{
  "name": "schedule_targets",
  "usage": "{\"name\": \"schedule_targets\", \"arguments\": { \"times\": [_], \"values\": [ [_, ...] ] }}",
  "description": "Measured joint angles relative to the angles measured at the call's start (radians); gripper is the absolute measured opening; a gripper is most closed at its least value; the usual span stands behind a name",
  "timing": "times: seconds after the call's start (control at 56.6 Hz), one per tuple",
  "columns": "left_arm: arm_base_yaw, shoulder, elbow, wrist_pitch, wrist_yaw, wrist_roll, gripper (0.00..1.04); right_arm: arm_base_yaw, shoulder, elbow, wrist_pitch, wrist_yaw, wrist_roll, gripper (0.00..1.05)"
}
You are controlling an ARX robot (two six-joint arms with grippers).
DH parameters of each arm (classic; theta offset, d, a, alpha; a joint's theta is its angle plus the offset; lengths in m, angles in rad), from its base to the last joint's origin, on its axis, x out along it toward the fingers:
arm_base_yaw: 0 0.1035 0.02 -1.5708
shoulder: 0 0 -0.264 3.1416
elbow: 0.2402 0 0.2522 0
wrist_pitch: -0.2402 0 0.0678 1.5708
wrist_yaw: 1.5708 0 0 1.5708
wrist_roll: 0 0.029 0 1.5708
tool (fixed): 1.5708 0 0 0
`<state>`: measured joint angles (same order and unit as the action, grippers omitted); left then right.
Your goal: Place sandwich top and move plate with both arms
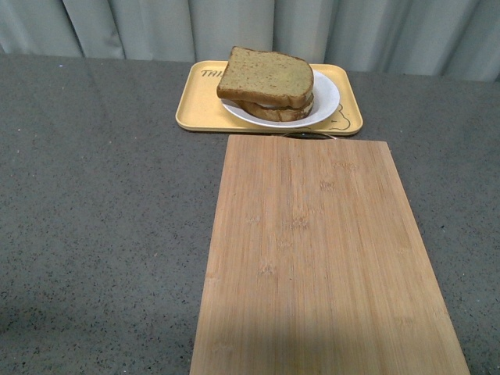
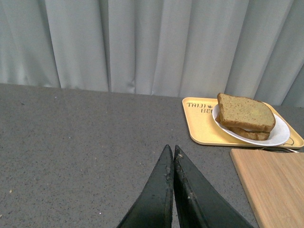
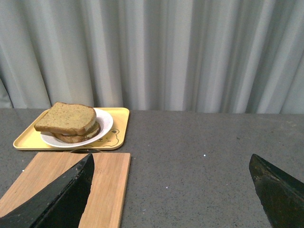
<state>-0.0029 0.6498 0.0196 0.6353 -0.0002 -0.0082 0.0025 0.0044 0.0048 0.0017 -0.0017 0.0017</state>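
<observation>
The sandwich top, a brown speckled bread slice, lies on a lower slice on the white plate. The plate rests on a yellow tray at the far side of the table. Neither arm shows in the front view. In the left wrist view my left gripper is shut with nothing between its fingers, hovering over bare grey table short of the sandwich top and plate. My right gripper is wide open over the table beside the board, with sandwich top and plate far off.
A bamboo cutting board lies in front of the tray and reaches the near table edge. Grey speckled tabletop spreads to the left. A grey curtain hangs behind the table.
</observation>
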Motion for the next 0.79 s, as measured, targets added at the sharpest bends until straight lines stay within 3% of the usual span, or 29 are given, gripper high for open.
{"name": "schedule_targets", "arguments": {
  "times": [0.247, 0.794],
  "values": [
    [0.000, -0.181, -0.001, -0.168, 0.000, 0.000, 0.04, 0.000, 0.000, 0.000, 0.000, 0.000, 0.000, 0.95],
    [0.000, -0.385, -0.001, -0.366, 0.000, 0.000, 0.04, 0.000, 0.000, 0.000, 0.000, 0.000, 0.000, 0.95]
  ]
}}
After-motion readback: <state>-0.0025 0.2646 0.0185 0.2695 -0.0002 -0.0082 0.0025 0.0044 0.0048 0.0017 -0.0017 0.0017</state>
